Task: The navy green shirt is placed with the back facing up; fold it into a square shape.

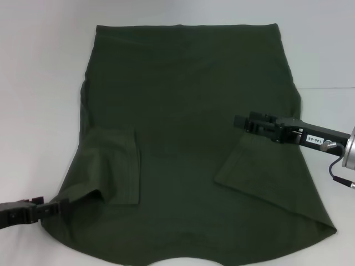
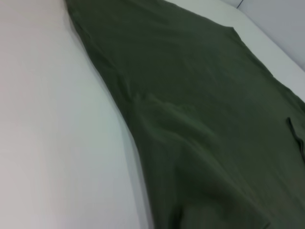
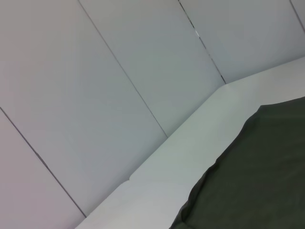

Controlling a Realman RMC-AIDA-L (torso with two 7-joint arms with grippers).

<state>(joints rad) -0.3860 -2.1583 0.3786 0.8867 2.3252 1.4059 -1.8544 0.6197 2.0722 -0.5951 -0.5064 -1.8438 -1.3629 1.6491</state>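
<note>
Sleeve-folding is in hand: both sleeves lie folded onto the navy green shirt (image 1: pixel 188 111). The left gripper (image 1: pixel 55 208) is at the shirt's left edge, grip unclear, while the right gripper (image 1: pixel 239 122) hovers over the right sleeve, open. Next, the side edges likely need folding inward.

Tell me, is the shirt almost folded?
Not yet. Done: both sleeves lie folded in on the green shirt, the left sleeve and the right sleeve. In hand: the left tool is at the shirt's near left edge; the right tool hangs over the right sleeve. Left: folding the body into a square.

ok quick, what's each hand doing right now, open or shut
left hand: at the near left edge of the navy green shirt; cannot tell.
right hand: above the folded-in right sleeve; open.
</note>
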